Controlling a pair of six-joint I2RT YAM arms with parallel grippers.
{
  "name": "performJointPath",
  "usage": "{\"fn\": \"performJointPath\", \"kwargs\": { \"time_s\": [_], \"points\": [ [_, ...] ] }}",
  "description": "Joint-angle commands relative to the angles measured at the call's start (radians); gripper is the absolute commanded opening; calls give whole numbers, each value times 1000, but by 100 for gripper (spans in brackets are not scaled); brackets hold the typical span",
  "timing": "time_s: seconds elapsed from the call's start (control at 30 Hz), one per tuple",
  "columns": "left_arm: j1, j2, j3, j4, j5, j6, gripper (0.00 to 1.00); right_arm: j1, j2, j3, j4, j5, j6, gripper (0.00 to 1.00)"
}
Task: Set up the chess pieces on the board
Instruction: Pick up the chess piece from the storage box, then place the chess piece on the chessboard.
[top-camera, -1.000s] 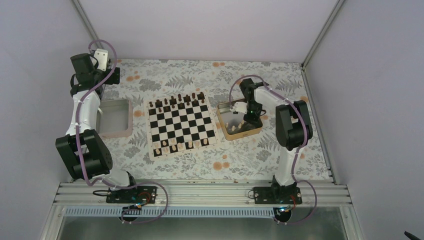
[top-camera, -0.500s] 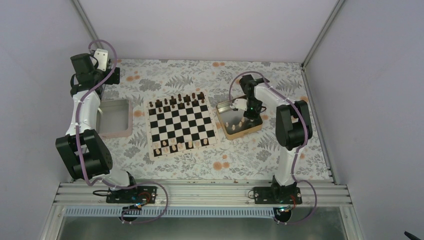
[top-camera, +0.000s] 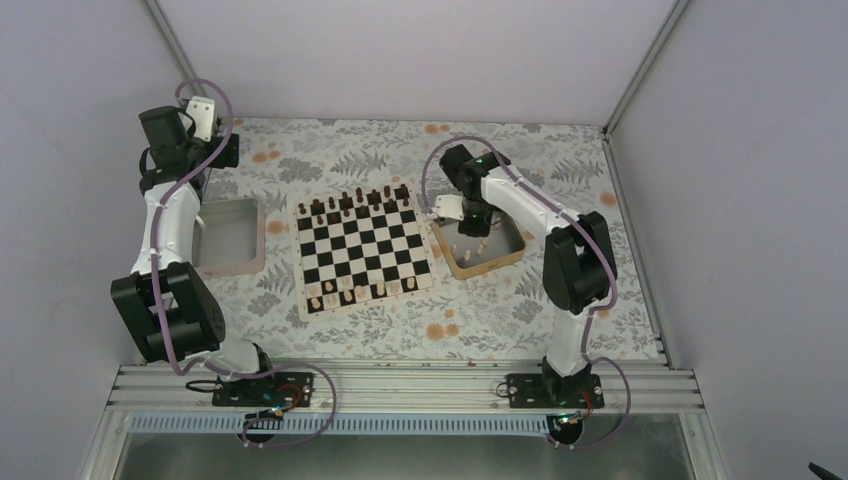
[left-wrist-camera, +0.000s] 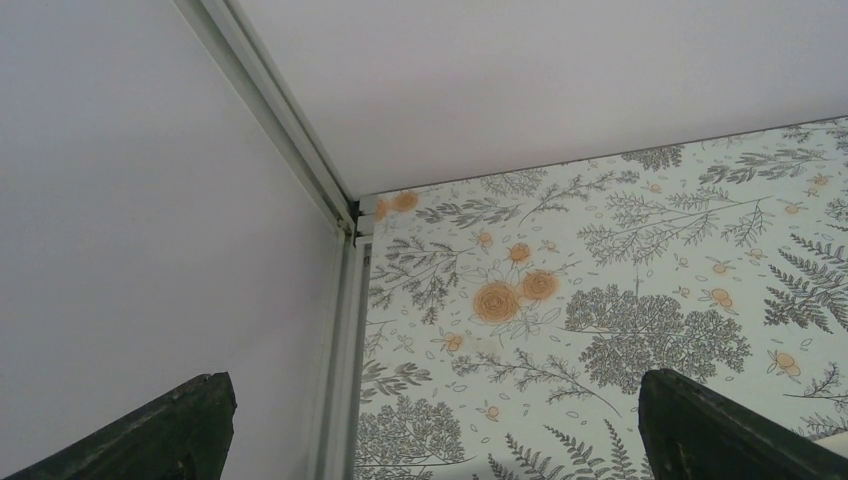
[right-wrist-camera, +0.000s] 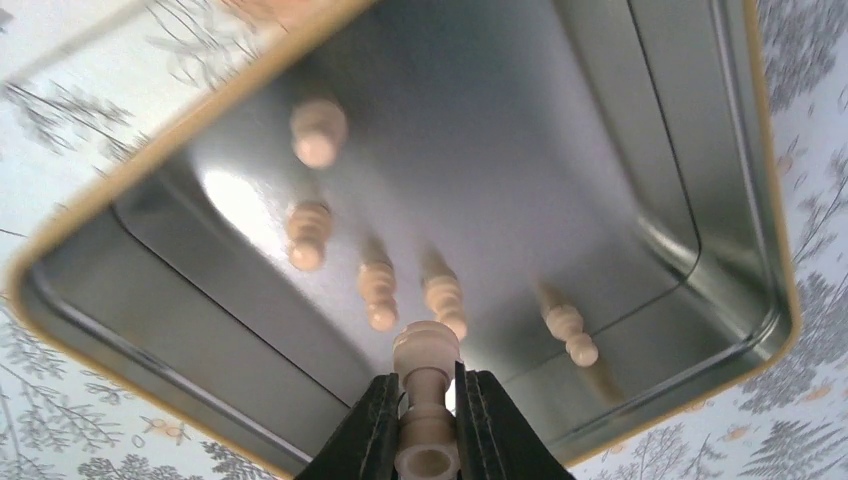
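Observation:
The board (top-camera: 366, 250), black and white checks with a cream border, lies mid-table. Dark pieces stand along its far edge, several light tan chess pieces (top-camera: 360, 292) along its near edge. My right gripper (top-camera: 462, 214) hangs over the left part of the gold tin tray (top-camera: 508, 256), just right of the board. In the right wrist view it (right-wrist-camera: 427, 390) is shut on a light tan chess piece (right-wrist-camera: 426, 358), held above several more tan pieces (right-wrist-camera: 378, 292) lying in the tray (right-wrist-camera: 650, 200). My left gripper (top-camera: 226, 150) is open and empty at the far left corner; its fingertips (left-wrist-camera: 720, 425) frame bare tablecloth.
A pale pinkish-rimmed tray (top-camera: 229, 237) sits left of the board under the left arm. The enclosure walls and a metal corner post (left-wrist-camera: 340, 300) close in the far left. Floral tablecloth (top-camera: 470, 320) lies in front of the board and tin.
My right gripper has risen out of the gold tin with a tan piece and swung left toward the board. The left arm has not moved.

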Motion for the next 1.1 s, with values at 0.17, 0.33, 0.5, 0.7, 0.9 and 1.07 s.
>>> {"fn": "performJointPath", "kwargs": {
  "time_s": [0.17, 0.33, 0.5, 0.7, 0.9, 1.07],
  "points": [
    [6, -32, 1, 9, 8, -3, 100, 215, 13, 51, -33, -85, 66, 11],
    [6, -31, 1, 9, 7, -3, 100, 267, 46, 13, 7, -121, 87, 12],
    [6, -28, 1, 9, 7, -5, 100, 291, 65, -12, 55, -167, 97, 13],
    [6, -30, 1, 10, 3, -4, 100, 325, 87, -77, 110, -198, 117, 14],
    [6, -28, 1, 8, 4, -4, 100, 346, 99, -112, 134, -232, 121, 15],
    [6, -29, 0, 8, 4, -5, 100, 348, 108, -126, 145, -232, 119, 15]
  ]
}}
